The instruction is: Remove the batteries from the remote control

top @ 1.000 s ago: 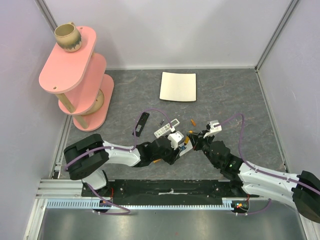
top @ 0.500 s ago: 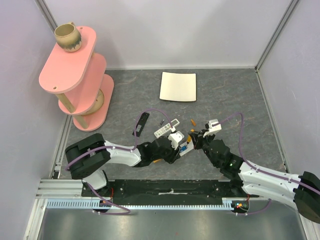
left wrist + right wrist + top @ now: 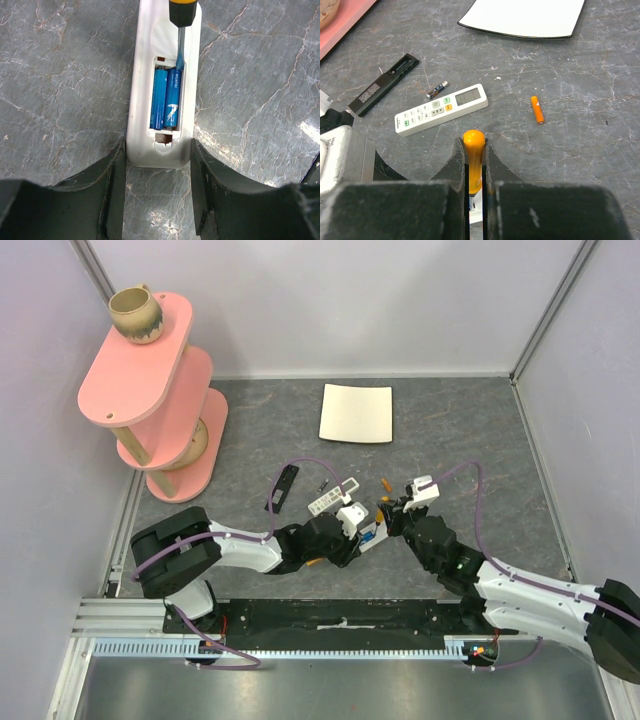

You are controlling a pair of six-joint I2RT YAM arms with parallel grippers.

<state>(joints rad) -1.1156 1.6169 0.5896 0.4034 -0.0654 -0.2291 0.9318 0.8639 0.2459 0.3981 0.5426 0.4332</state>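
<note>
The white remote control (image 3: 165, 30) lies back-up on the grey floor, its battery bay open. Two batteries (image 3: 166, 100) sit side by side in the bay; they look blue here. My left gripper (image 3: 156, 150) is shut on the remote's near end, one finger on each side. My right gripper (image 3: 474, 145) is shut on an orange-handled screwdriver (image 3: 473, 155). The screwdriver's blue shaft (image 3: 179, 57) pokes into the far end of the bay at the right battery. A loose orange battery (image 3: 537, 109) lies on the floor beyond, also in the top view (image 3: 386, 483).
A second white remote (image 3: 441, 109) lies buttons-up, with a small dark cell (image 3: 437, 89) and a flat black bar (image 3: 384, 84) beside it. A white sheet (image 3: 356, 413) lies farther back. A pink tiered shelf (image 3: 150, 390) with a cup (image 3: 135, 313) stands at the left.
My right wrist has shifted slightly up and left in the top view, with the screwdriver still held. The left arm and the remote have not moved.
</note>
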